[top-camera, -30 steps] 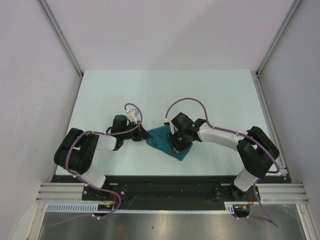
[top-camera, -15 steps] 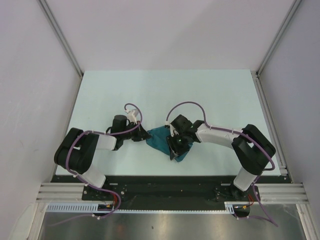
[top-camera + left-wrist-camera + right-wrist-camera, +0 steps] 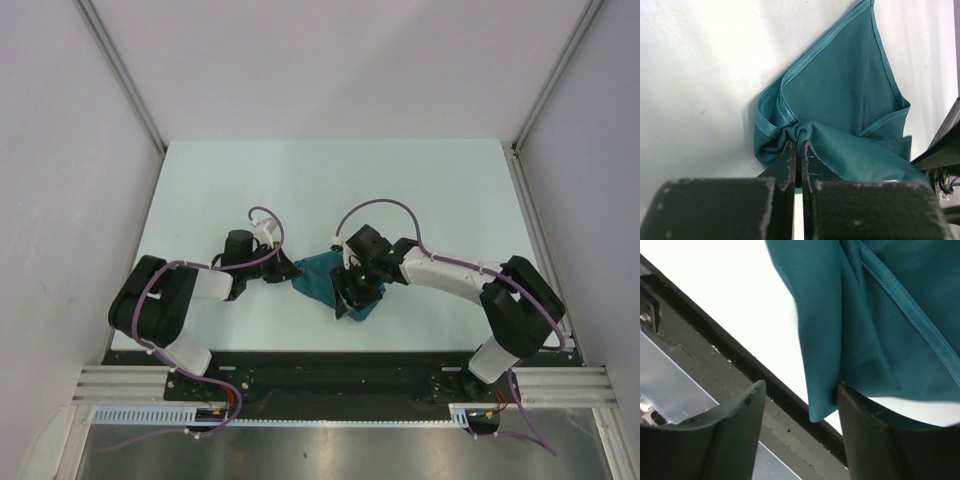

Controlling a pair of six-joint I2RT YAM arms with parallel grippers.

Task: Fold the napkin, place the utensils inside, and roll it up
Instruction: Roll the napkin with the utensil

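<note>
While the left hand [image 3: 799, 149] pinches the napkin [image 3: 840, 95], the right hand [image 3: 801, 390] gapes over it

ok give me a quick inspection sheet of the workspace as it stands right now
surface: pale table, no marks seen
napkin: teal, bunched and partly folded, near the table's near edge between the two arms
fork: not seen in any view
clutter: nothing seen
left gripper: shut on a pinched fold of the napkin
right gripper: open, a hanging napkin corner against one finger
cables: purple cables looped above both wrists
surroundings: pale walls on three sides, black rail along the near edge
</note>
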